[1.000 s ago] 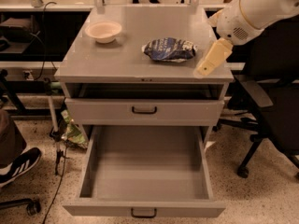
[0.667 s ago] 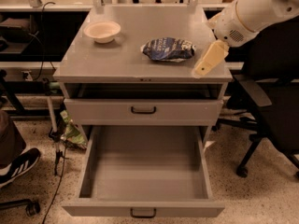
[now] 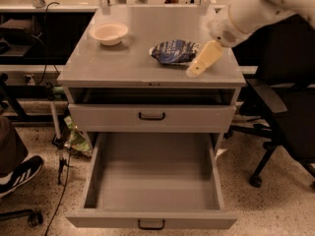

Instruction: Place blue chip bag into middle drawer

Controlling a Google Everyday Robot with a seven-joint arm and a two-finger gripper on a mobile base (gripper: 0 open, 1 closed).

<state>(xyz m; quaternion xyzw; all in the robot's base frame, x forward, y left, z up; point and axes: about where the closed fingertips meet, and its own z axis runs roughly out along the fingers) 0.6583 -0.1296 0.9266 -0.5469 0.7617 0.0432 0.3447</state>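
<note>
Our hand (image 3: 197, 68) hovers just beside the right edge of the blue chip bag (image 3: 172, 52) — we cannot tell how far open it is, and it has hold of nothing. The bag lies on the counter (image 3: 123, 65), well apart from the bowl (image 3: 109, 32). Below, the middle drawer (image 3: 152, 181) stands pulled out — so, as we judge it, the opening is done, and grasping, carrying and dropping in remain.

A grey cabinet (image 3: 123, 65) stands on a speckled floor (image 3: 275, 210) in warm, dim light. A black office chair (image 3: 283, 112) sits just to its right, with dark shelving (image 3: 29, 33) behind at left. A cable (image 3: 61, 200) trails past a sneaker (image 3: 19, 173). The gripper (image 3: 193, 73) hangs over the cabinet's right side.
</note>
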